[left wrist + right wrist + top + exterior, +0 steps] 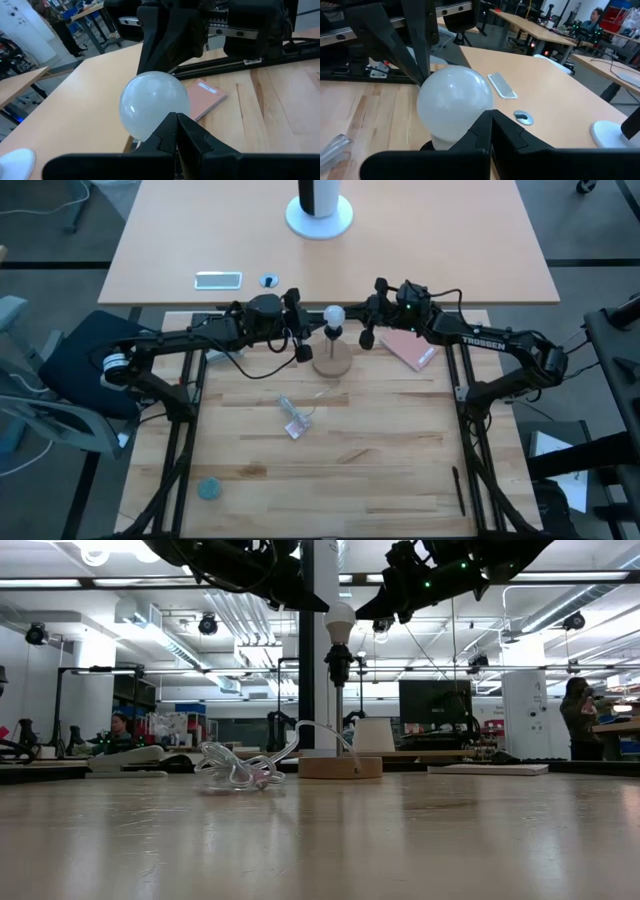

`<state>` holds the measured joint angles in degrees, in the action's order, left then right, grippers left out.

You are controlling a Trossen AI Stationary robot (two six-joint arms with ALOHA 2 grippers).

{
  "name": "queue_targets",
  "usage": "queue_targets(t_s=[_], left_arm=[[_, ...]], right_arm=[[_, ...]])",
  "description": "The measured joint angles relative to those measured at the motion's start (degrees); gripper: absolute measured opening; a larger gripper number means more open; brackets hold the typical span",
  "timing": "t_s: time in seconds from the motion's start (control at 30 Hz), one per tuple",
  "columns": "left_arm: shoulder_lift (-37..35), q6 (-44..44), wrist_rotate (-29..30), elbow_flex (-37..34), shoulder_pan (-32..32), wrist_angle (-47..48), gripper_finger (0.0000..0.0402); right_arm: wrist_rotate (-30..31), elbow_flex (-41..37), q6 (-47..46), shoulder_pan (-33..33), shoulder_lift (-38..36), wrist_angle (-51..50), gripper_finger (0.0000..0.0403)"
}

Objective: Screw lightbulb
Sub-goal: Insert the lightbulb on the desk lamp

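The frosted white lightbulb (333, 315) stands upright with its base in the black socket (338, 662), on a thin stem above the round wooden stand (333, 362). My left gripper (176, 124) is shut and empty, just to the bulb's left in the high view (303, 345), pointing toward the bulb (152, 102). My right gripper (491, 121) is shut and empty, just to the bulb's right (368, 335), also pointing at the bulb (454, 102). In the low view both arms hang above the bulb (340, 625), and both grippers are seen touching it.
A bundled clear cord lies near the stand, toward the near edge. A pink pad (408, 350) lies to the right of the stand. A teal disc (208, 489) and a black pen (459, 490) lie near the front. A tan table (470, 260) stands behind.
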<state>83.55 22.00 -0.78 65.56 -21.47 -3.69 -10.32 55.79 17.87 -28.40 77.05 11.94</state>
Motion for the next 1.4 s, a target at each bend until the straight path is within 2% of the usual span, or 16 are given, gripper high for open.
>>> queue_targets(t_s=[0.53,0.67,0.8,1.17,1.3,1.4], left_arm=[[0.00,0.00,2.06,0.00,-0.17,0.12,0.0000],[0.00,-0.01,6.03,0.00,-0.27,0.53,0.0000],[-0.02,-0.03,6.82,0.00,-0.42,0.91,0.0000],[-1.73,-0.03,7.30,-0.02,-0.37,2.33,0.0000],[-2.96,-0.22,7.11,-0.02,-0.23,3.86,0.0000],[-2.99,-0.26,3.00,-0.04,-0.14,4.76,0.0000]], right_arm=[[-0.62,0.00,-0.91,0.20,-0.08,-1.31,0.0002],[-0.95,0.01,-1.05,0.28,-0.08,-1.41,0.0002],[-1.37,0.02,-1.33,0.33,-0.12,-1.45,0.0002],[-2.22,0.02,-1.56,0.44,-1.64,-3.81,0.0002],[0.88,0.01,-0.87,0.43,-2.82,-4.45,0.0002],[2.84,0.02,0.06,0.21,-2.79,-4.47,0.0002]])
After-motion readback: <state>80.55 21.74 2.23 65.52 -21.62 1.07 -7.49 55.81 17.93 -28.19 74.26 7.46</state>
